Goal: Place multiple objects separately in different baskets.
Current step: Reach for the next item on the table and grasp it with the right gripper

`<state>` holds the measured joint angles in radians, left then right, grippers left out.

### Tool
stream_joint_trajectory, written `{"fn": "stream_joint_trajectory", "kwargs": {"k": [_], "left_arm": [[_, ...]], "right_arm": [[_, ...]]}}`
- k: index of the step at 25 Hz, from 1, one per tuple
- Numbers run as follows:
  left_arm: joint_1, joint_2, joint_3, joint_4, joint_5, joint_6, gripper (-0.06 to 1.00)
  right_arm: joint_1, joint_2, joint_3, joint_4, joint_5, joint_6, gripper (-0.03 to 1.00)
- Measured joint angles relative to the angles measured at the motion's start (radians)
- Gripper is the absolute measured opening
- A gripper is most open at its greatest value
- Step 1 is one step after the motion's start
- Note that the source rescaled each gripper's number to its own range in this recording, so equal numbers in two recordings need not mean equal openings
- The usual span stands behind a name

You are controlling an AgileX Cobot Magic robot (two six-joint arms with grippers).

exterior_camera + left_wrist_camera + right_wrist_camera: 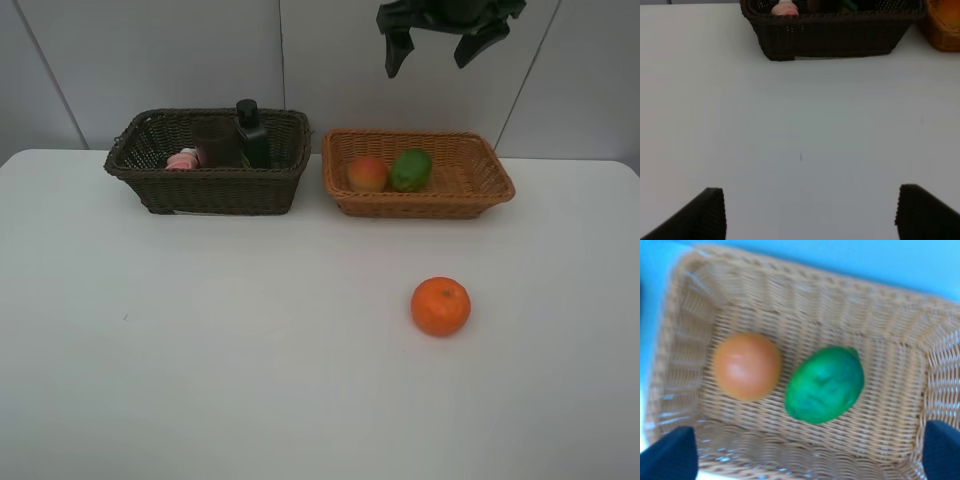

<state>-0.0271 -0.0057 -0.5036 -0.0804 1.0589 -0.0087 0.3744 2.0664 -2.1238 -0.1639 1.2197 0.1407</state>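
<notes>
The dark brown basket (210, 185) at the back left holds the pink white-capped bottle (184, 160), the purplish cup (218, 145) and the black bottle (251, 132). The orange-tan basket (455, 195) at the back right holds the red-orange fruit (367, 174) and the green oval fruit (411, 169); both also show in the right wrist view, red-orange fruit (746, 365) and green fruit (825, 384). The orange (440, 306) lies on the table in front. My right gripper (436, 50) hangs open and empty high above the tan basket. My left gripper (810, 212) is open and empty over bare table, unseen in the exterior view.
The white table (200, 340) spreads wide around the orange. A grey wall stands right behind the baskets. The left wrist view shows the dark basket (830, 35) ahead and a corner of the tan basket (945, 30).
</notes>
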Motion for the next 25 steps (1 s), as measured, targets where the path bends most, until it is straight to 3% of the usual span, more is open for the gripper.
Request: {"fn": "stream_joint_trajectory", "kwargs": {"k": [5, 16, 25], "left_arm": [[0.000, 0.000, 0.000, 0.000, 0.000, 0.000, 0.89], [0.000, 0.000, 0.000, 0.001, 0.000, 0.000, 0.89], [0.000, 0.000, 0.000, 0.001, 0.000, 0.000, 0.89]], "right_arm": [[0.044, -0.113, 0.065, 0.001, -0.003, -0.003, 1.00], [0.050, -0.342, 0.538, -0.001, 0.001, -0.003, 1.00], [0.080, -0.513, 0.834, 0.011, -0.040, -0.003, 1.00]]}}
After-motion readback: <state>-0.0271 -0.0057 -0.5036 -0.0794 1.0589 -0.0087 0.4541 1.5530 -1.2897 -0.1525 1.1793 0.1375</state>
